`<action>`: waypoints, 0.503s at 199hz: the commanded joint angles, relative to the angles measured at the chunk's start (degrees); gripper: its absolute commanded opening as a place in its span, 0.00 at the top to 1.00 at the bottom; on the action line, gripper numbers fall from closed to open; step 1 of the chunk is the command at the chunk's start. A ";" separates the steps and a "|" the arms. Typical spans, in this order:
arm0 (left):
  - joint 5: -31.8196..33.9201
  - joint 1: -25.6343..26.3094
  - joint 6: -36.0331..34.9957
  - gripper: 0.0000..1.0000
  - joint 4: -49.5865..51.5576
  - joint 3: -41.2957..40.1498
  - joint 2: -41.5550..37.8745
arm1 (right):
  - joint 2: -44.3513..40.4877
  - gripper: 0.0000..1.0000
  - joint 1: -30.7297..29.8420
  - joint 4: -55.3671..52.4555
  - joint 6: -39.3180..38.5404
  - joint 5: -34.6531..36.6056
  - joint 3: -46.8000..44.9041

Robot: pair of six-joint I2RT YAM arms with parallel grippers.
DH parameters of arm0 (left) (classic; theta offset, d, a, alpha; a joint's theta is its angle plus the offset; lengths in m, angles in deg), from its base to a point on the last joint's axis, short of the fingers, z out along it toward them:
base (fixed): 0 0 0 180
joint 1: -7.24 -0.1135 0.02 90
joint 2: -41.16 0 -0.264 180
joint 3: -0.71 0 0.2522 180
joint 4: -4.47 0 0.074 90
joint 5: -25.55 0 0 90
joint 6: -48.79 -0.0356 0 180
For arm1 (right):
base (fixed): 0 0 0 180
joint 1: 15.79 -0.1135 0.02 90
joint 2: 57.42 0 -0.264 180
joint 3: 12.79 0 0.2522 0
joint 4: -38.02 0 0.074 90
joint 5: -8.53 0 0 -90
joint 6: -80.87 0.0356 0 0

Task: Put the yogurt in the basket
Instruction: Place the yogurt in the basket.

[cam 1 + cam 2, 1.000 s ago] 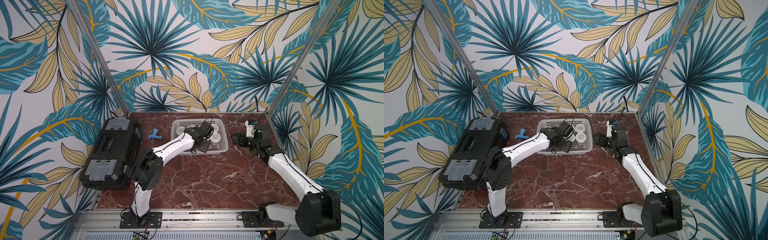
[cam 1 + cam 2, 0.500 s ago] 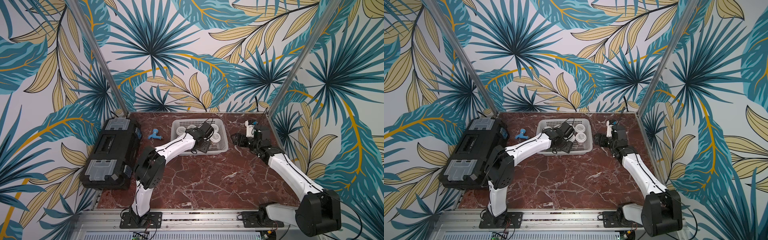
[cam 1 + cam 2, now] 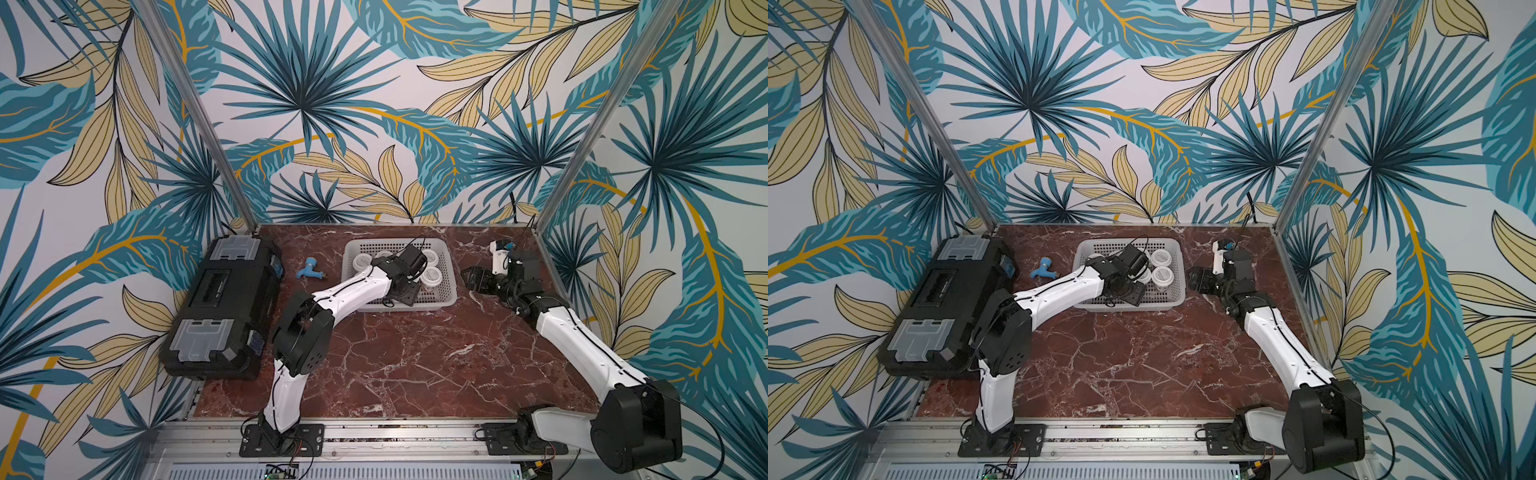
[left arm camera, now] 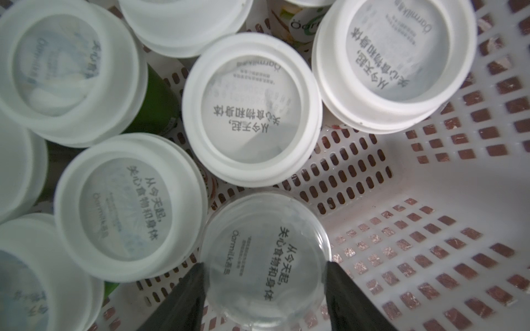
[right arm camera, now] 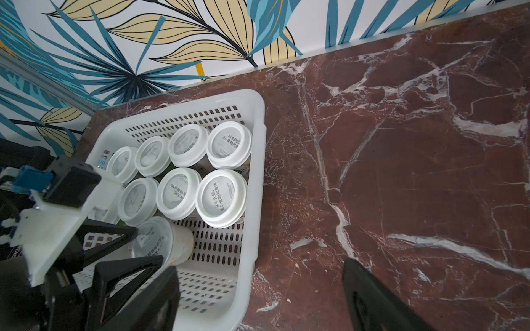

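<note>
The pale perforated basket (image 3: pixel 432 306) (image 3: pixel 1167 305) stands at the back of the marble table, with several white-lidded yogurt cups (image 5: pixel 220 197) (image 4: pixel 251 110) packed upright in it. My left gripper (image 3: pixel 405 297) (image 4: pixel 263 265) reaches down into the basket's near part. Its two dark fingers press against opposite sides of a clear-lidded yogurt cup (image 4: pixel 265 258) (image 5: pixel 160 243), which hangs tilted just above the basket floor, beside the standing cups. My right gripper (image 3: pixel 469 276) (image 5: pixel 259 265) hovers open and empty over the table, just right of the basket's wall (image 5: pixel 258 177).
A large black toolbox (image 3: pixel 224 307) lies along the table's left edge. A small blue fitting (image 3: pixel 309 269) sits between it and the basket. Walls with leaf print close the back and both sides.
The left arm's elbow has shifted slightly to the right while its gripper stayed in the basket with the cup. The right arm has not moved.
</note>
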 commanded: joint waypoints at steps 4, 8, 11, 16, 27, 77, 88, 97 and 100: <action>0.65 -0.22 -0.11 0.32 0.57 -1.77 0.52 | 0.70 0.09 0.19 0.95 -0.73 -0.64 0.02; 0.73 -0.16 -0.17 0.31 0.73 -1.74 0.47 | 0.70 0.09 0.19 0.95 -0.68 -0.59 -0.02; 0.74 -0.16 -0.15 0.31 0.67 -1.78 0.43 | 0.70 0.09 0.21 0.95 -0.66 -0.58 -0.01; 0.75 -0.15 -0.10 0.30 0.85 -1.73 0.37 | 0.70 0.09 0.23 0.95 -0.70 -0.60 0.04; 0.95 -0.15 -0.12 0.30 1.10 -1.64 0.24 | 0.70 0.09 0.23 0.95 -0.66 -0.67 0.02; 0.70 -0.14 -0.18 0.28 1.28 -1.64 -0.86 | 0.75 0.09 0.23 0.95 -0.66 -0.84 0.03; -0.13 -0.15 -0.03 0.27 1.12 -1.65 -1.40 | 0.79 0.09 0.23 0.95 -0.72 -0.85 0.11; -0.72 -0.12 0.16 0.27 0.87 -1.63 -2.05 | 0.81 0.09 0.19 0.95 -0.68 -0.85 0.06; -0.90 -0.13 0.22 0.27 0.72 -1.63 -2.22 | 0.77 0.09 0.21 0.95 -0.67 -0.79 0.07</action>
